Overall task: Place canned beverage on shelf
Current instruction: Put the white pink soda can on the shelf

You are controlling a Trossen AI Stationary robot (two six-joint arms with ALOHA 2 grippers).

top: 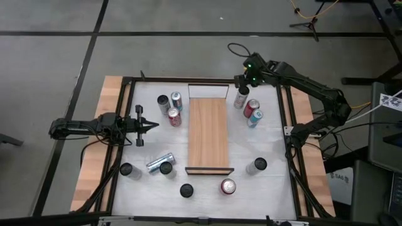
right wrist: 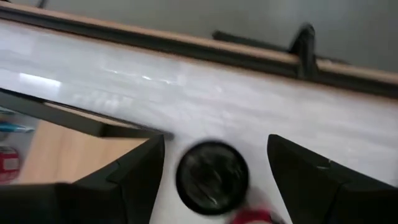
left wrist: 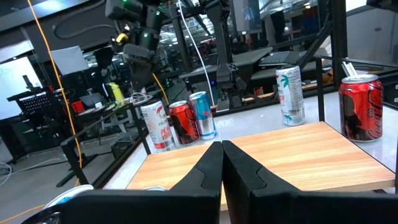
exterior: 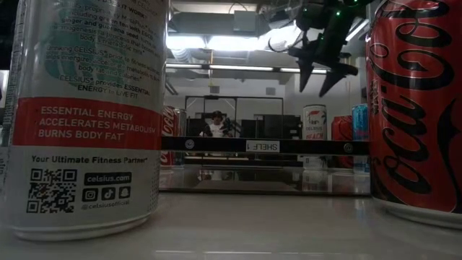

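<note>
High view: shelf (top: 208, 135) lies mid-table, bare.
Right gripper (top: 242, 83): jaws wide, above white can (top: 241, 98) beside shelf's far right corner.
Left gripper (top: 152, 126): jaws closed, empty, left of shelf.

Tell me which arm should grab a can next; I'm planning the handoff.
Right. Its end effector hangs open directly over the white, dark-topped can beside the light-brown wooden shelf. The left end effector sits shut at the table's left, with no can between its fingers.
</note>
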